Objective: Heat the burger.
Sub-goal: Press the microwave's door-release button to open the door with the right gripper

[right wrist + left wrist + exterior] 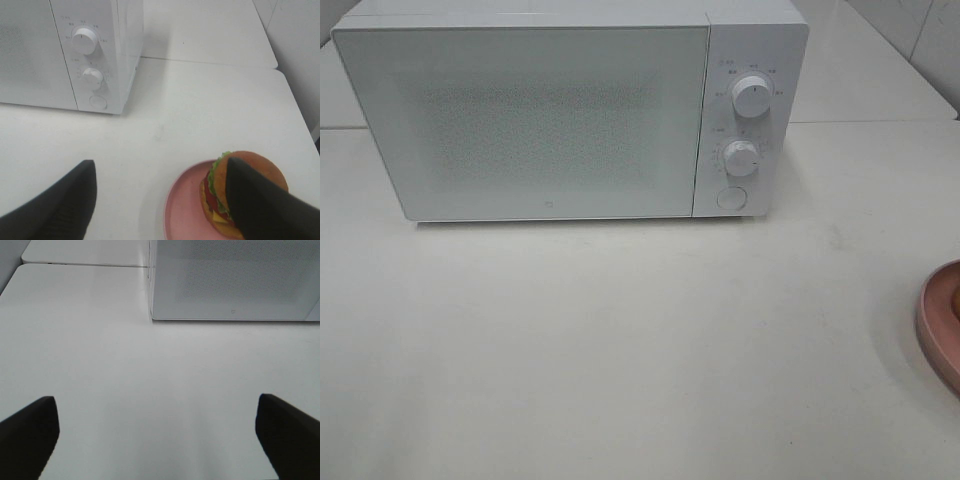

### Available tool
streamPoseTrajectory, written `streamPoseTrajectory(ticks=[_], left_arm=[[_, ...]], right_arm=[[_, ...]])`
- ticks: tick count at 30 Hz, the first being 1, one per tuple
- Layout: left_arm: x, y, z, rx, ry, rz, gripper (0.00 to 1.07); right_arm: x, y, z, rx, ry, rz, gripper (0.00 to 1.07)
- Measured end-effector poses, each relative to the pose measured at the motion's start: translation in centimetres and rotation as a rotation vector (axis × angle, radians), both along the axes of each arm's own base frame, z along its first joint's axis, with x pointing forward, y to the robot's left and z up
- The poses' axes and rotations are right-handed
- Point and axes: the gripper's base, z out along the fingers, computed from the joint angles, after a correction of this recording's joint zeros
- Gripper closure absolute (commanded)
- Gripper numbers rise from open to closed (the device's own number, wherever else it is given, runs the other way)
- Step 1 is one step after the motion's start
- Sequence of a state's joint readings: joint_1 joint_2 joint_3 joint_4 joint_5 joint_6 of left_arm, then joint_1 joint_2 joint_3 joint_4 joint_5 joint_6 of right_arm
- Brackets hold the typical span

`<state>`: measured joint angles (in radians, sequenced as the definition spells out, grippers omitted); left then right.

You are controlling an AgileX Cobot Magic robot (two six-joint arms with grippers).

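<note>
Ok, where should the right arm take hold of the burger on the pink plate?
The burger stands tall and upright on the pink plate. Take it at mid-height across the stacked layers, coming down from above with the jaws on opposite sides. A side squeeze would likely keep the stack together.

Markings around the microwave (520,120) knobs (751,96) are too small to read.

One microwave (550,110) is counted, with two knobs (751,96) and one button (731,198) on it. One burger (216,190) and one pink plate (182,210) are seen. Two grippers are counted, the left gripper (155,410) and the right gripper (160,167), each with two dark fingers (30,435).
</note>
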<state>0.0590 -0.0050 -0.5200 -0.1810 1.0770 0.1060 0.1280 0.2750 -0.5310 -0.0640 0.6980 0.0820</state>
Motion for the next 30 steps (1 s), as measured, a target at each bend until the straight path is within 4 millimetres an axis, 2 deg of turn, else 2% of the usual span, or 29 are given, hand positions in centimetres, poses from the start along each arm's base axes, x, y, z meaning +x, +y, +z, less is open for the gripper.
streamPoseTrajectory(ticks=[5, 6, 10, 12, 19, 21, 25, 26, 30], left_arm=[[0.0, 0.0, 0.0, 0.0, 0.0, 0.0, 0.06], [0.0, 0.0, 0.0, 0.0, 0.0, 0.0, 0.06], [0.0, 0.0, 0.0, 0.0, 0.0, 0.0, 0.06], [0.0, 0.0, 0.0, 0.0, 0.0, 0.0, 0.06], [0.0, 0.0, 0.0, 0.0, 0.0, 0.0, 0.06], [0.0, 0.0, 0.0, 0.0, 0.0, 0.0, 0.06], [0.0, 0.0, 0.0, 0.0, 0.0, 0.0, 0.06], [0.0, 0.0, 0.0, 0.0, 0.0, 0.0, 0.06], [0.0, 0.0, 0.0, 0.0, 0.0, 0.0, 0.06]], right_arm=[[1.8, 0.3, 0.4, 0.001, -0.022, 0.006, 0.37], [2.7, 0.4, 0.4, 0.0, -0.02, 0.008, 0.35], [3.8, 0.6, 0.5, 0.001, -0.035, 0.012, 0.33], [5.0, 0.8, 0.5, 0.001, -0.038, 0.016, 0.3], [7.4, 1.1, 0.3, 0.004, -0.048, 0.023, 0.29], [8.7, 1.3, 0.0, 0.004, -0.048, 0.027, 0.29], [9.9, 1.5, -0.4, 0.007, -0.073, 0.033, 0.29], [10.7, 1.7, -1.0, 0.011, -0.098, 0.038, 0.29], [11.6, 1.9, -2.4, 0.015, -0.103, 0.043, 0.3]])
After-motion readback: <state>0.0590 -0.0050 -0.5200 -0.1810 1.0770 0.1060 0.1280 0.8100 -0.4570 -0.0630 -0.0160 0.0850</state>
